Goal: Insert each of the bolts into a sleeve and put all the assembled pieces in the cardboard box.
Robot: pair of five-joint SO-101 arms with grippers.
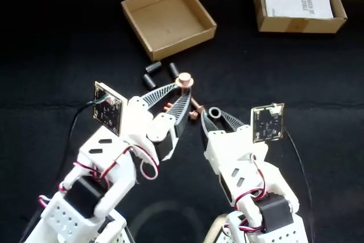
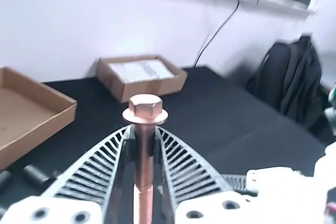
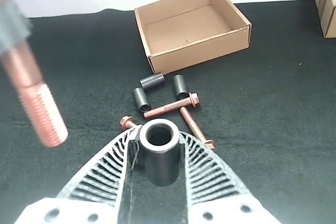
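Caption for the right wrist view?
Right gripper grips dark cylindrical metal sleeve; copper-coloured bolts, short dark sleeves and open cardboard box lie beyond.

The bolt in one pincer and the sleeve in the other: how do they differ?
The copper bolt is long and thin, with a hexagonal head and a threaded tip; the dark sleeve is a short, thick, hollow tube. The bolt is copper-coloured, the sleeve dark grey. The bolt sits in the left pincer, the sleeve in the right pincer. Shared: each is clamped in its pincer and stands roughly upright.
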